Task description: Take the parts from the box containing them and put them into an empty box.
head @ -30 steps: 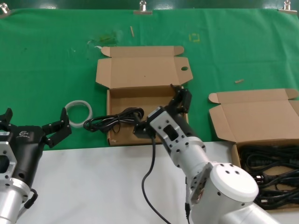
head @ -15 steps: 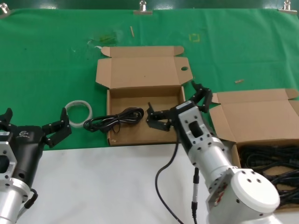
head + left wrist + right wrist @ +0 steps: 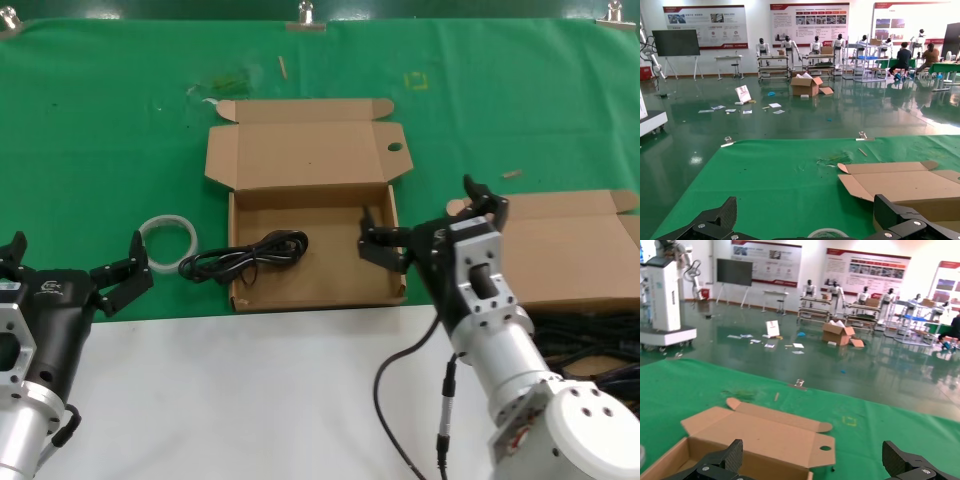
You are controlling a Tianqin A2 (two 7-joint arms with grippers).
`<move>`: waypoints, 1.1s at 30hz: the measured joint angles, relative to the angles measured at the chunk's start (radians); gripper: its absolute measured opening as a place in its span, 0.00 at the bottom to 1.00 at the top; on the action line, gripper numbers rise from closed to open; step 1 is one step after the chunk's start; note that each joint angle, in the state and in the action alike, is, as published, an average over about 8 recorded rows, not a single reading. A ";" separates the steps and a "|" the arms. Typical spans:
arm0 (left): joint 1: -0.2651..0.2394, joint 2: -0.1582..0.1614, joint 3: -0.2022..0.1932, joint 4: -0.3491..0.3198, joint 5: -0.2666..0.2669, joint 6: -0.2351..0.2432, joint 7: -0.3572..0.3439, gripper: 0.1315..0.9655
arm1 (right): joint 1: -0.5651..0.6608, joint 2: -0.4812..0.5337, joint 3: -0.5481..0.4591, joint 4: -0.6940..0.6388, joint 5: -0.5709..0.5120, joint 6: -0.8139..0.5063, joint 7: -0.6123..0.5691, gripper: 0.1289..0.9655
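The brown box with a holed lid tab (image 3: 335,270) lies open at the table's centre and also shows in the right wrist view (image 3: 765,435). One black power cord coil (image 3: 245,258) lies over its left wall, partly inside and partly on the green cloth. The box containing the parts (image 3: 570,250) is at the right, with black cords (image 3: 600,350) partly hidden behind my right arm. My right gripper (image 3: 428,218) hovers open and empty between the two boxes. My left gripper (image 3: 70,258) waits open at the near left.
A white translucent ring (image 3: 170,240) lies on the green cloth left of the centre box, close to my left gripper, and peeks into the left wrist view (image 3: 827,233). A white table surface runs along the near edge.
My right gripper has swung to the right, from over the centre box to the gap before the right box. The cord coil and the left arm have not moved.
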 joint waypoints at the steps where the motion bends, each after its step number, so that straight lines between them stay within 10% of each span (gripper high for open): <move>1: 0.000 0.000 0.000 0.000 0.000 0.000 0.000 1.00 | -0.008 0.000 0.013 0.005 -0.010 -0.007 0.016 1.00; 33: 0.000 0.000 0.000 0.000 0.000 0.000 0.000 1.00 | -0.220 0.000 0.352 0.130 -0.291 -0.205 0.441 1.00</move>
